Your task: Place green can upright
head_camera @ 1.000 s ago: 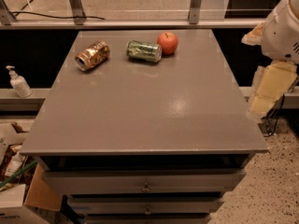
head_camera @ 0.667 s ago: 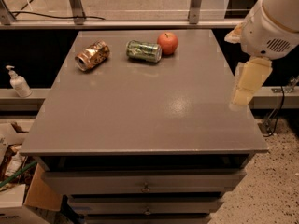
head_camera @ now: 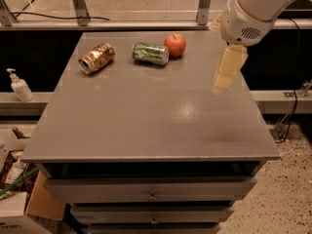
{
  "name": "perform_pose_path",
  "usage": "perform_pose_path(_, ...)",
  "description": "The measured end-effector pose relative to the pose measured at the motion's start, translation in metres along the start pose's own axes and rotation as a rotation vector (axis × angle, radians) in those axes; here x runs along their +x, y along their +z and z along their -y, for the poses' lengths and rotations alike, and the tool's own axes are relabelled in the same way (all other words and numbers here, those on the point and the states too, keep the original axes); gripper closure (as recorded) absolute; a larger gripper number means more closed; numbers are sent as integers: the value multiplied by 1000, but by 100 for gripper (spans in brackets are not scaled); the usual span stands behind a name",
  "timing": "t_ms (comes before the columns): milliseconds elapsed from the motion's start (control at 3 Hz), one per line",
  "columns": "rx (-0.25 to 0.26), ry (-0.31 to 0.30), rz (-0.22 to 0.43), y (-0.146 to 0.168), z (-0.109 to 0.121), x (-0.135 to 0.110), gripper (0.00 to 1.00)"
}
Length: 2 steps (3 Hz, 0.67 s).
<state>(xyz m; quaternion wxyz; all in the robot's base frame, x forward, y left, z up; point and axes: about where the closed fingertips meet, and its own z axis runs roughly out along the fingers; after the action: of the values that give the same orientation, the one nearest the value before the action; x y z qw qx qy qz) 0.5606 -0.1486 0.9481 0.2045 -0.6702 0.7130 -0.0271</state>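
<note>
The green can (head_camera: 150, 53) lies on its side at the far part of the table (head_camera: 146, 126), long axis running left to right. It sits between 2 other things: a copper can (head_camera: 96, 58), also on its side, apart to its left, and an apple (head_camera: 175, 45) just beside its right end. The gripper (head_camera: 225, 77) hangs over the table's right side, pointing down, well apart from the green can and to the right of the apple. It holds nothing and touches nothing. It is spread wide.
</note>
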Motion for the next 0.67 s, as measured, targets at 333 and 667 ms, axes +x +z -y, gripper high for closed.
perform_pose_path(333,18,-13,10,11,29,-18,0)
perform_pose_path(667,32,-19,8,22,56,-34,0)
